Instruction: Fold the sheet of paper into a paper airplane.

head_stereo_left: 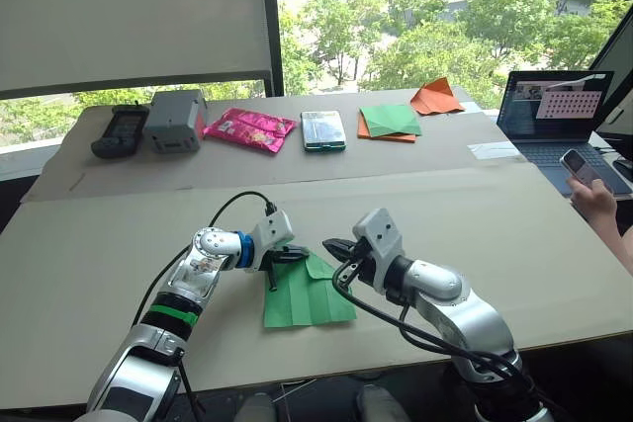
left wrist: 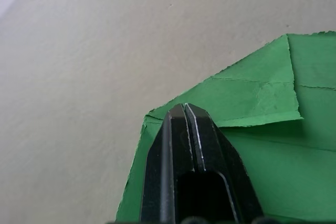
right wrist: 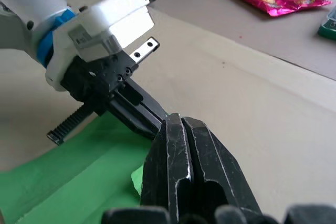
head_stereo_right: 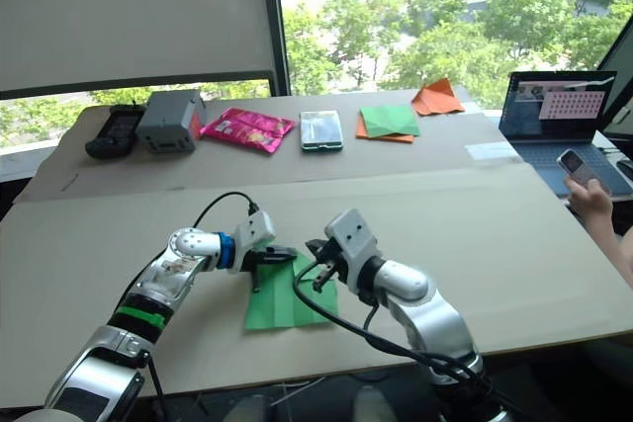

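Both of my end effectors meet over the far edge of the sheet of paper, which lies flat on the desk just in front of me — long axis running away from me. My left end effector is closed, tip pressing the folded corner flap. My right end effector is closed too, seemingly gripping nothing — it hovers just beside the left, but higher up.

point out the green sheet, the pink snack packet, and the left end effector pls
green sheet [head_stereo_left: 302,301], left eye view, flat lower panel.
pink snack packet [head_stereo_left: 249,128], left eye view, middle of the wrapper.
left end effector [left wrist: 185,109], left wrist view, closed fingertips over the folded corner.
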